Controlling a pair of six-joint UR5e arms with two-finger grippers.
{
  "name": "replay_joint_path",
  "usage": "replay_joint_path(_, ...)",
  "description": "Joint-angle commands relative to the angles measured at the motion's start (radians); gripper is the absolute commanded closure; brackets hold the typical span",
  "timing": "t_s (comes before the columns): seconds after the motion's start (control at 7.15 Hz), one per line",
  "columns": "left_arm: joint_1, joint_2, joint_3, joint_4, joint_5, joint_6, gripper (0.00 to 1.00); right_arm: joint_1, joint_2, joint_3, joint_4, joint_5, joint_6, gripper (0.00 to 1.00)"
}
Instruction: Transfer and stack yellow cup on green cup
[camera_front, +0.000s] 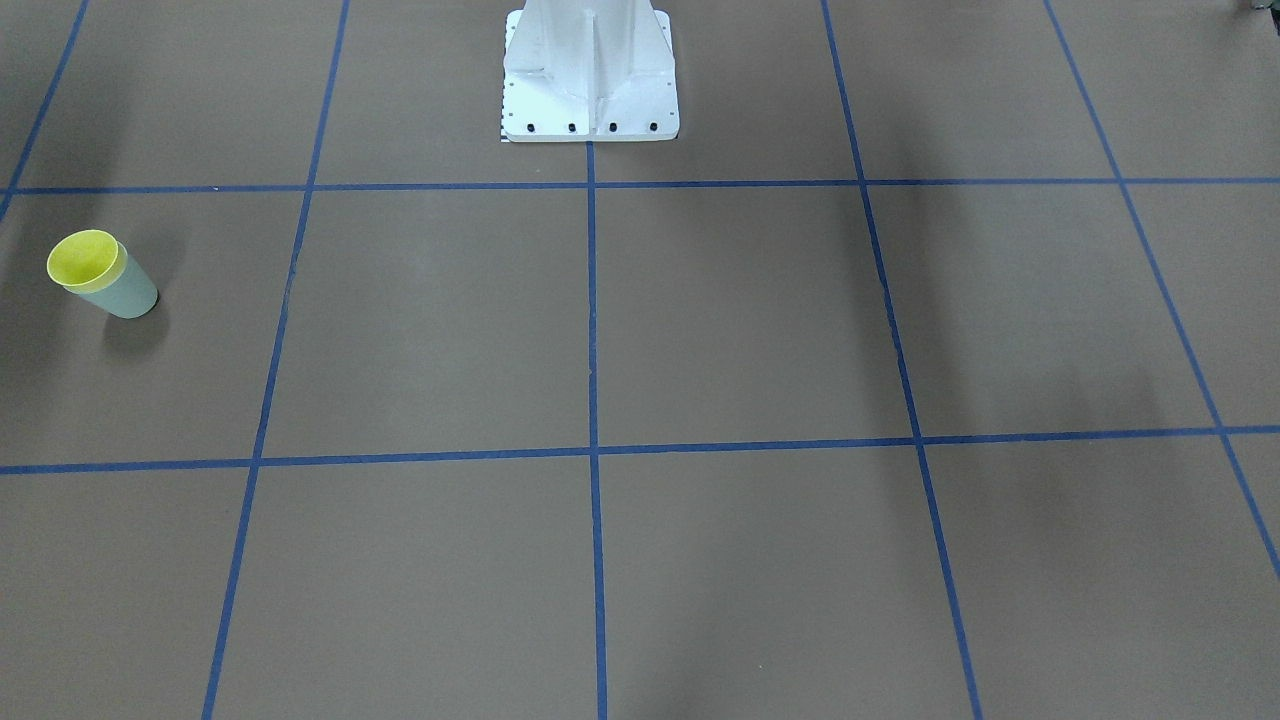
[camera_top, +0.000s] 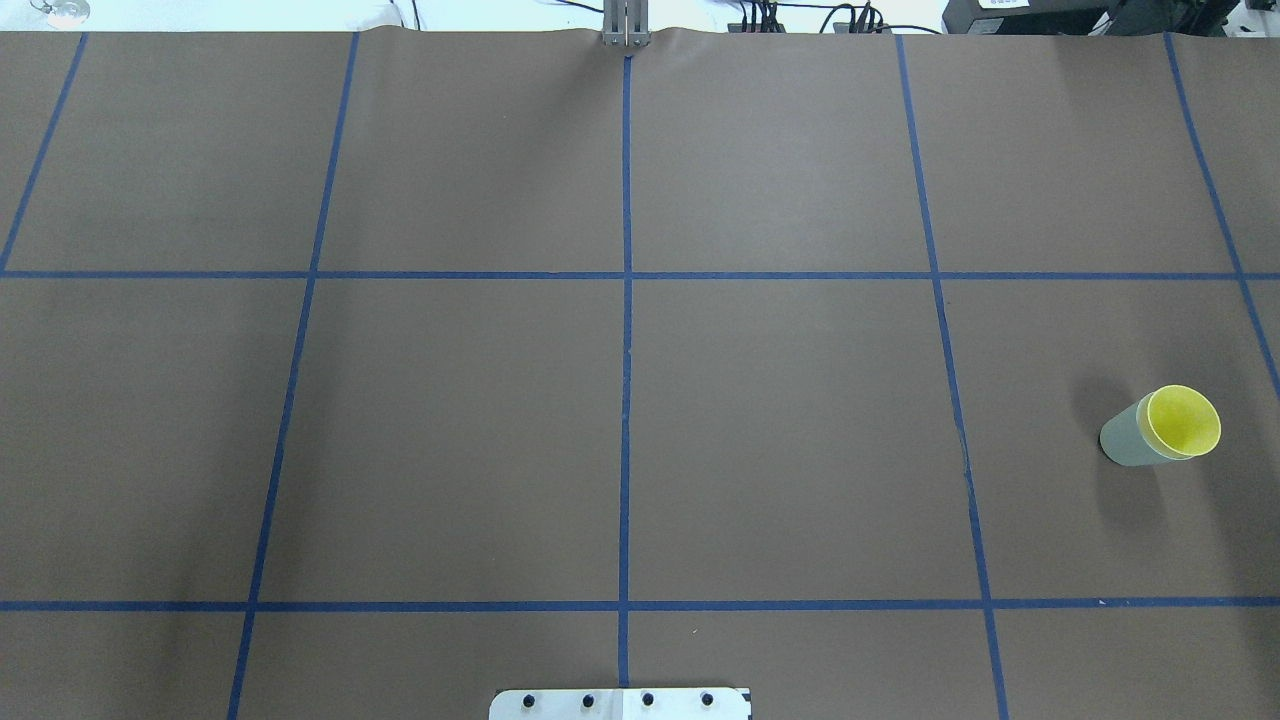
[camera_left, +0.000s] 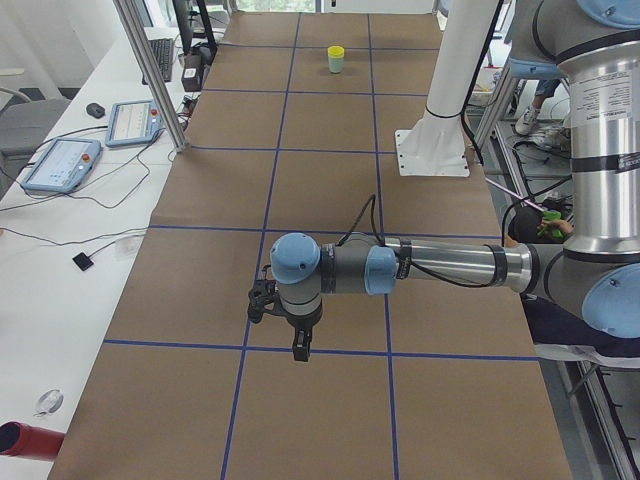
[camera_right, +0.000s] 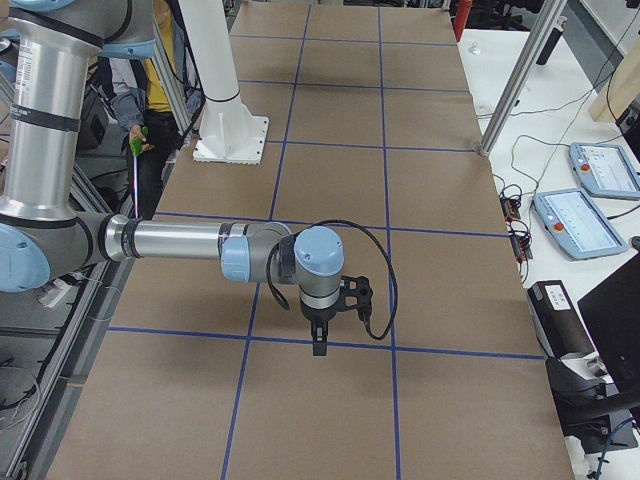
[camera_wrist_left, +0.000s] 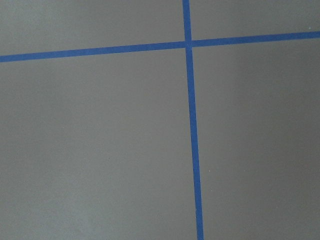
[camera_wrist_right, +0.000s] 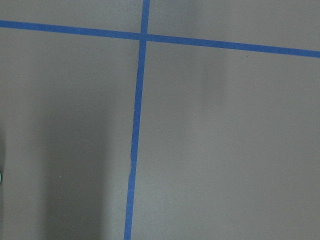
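The yellow cup (camera_front: 85, 258) sits nested inside the green cup (camera_front: 128, 295), and the pair stands upright on the brown table on my right side. In the overhead view the yellow cup (camera_top: 1185, 420) shows its open mouth and the green cup (camera_top: 1125, 442) shows its wall below it. The pair is small and far in the exterior left view (camera_left: 336, 58). My left gripper (camera_left: 299, 345) and my right gripper (camera_right: 319, 342) hang above the table away from the cups. They show only in the side views, so I cannot tell whether they are open or shut.
The white robot pedestal (camera_front: 590, 80) stands at the table's robot-side edge. Blue tape lines (camera_top: 626, 400) form a grid on the brown surface. Teach pendants (camera_left: 62, 163) and cables lie on a side table. A person (camera_right: 150, 90) stands behind the pedestal.
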Motion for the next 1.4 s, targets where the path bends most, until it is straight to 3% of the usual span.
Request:
replay_joint_path(0.0, 0.000, 0.000, -0.001, 0.000, 0.001, -0.001, 0.00, 0.000, 0.000, -0.002, 0.000, 0.000, 0.000, 0.00)
replay_joint_path(1.26, 0.000, 0.014, -0.001, 0.001, -0.001, -0.001, 0.00, 0.000, 0.006, -0.006, 0.000, 0.000, 0.000, 0.00)
